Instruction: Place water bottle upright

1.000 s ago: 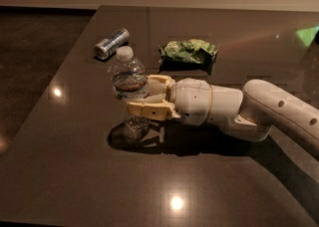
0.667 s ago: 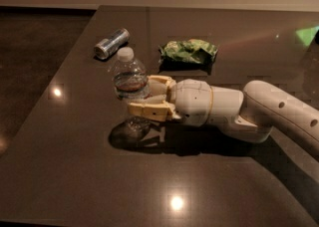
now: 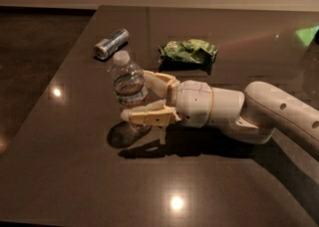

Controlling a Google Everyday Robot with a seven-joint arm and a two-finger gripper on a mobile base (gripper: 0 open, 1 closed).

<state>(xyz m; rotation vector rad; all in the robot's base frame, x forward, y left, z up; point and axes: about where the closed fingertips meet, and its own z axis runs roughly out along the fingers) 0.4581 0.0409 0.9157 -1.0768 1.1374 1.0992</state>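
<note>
Camera view, the only one: the end effector [image 3: 134,96] is reaching in low and roughly level from the right edge of the table [image 3: 70,171] and is open around the lower half of the water bottle [image 3: 128,82]. It is open wider than the bottle. The near finger [image 3: 149,116] is crossing in front of the body and the far finger is behind it. The bottle is standing upright, white cap on top, left of table centre and nearer the left edge than the right. Its base is sitting on the table, though the glossy top is mirroring the bottle.

Risks I'm flagging:
- Base not down: opening would be dropping it, and light plastic is likely bouncing and tipping.
- Uneven retreat: one finger dragging on the ribbed wall would be pulling the bottle over, as nothing is supporting the top half.
- Retract toward the right edge: the near finger clipping the body on the way out.
- If it topples: it is rolling toward the left edge, or into the can [image 3: 110,43] lying near the far-left corner. The green bag [image 3: 188,51] toward the far edge is looking clear of that.
</note>
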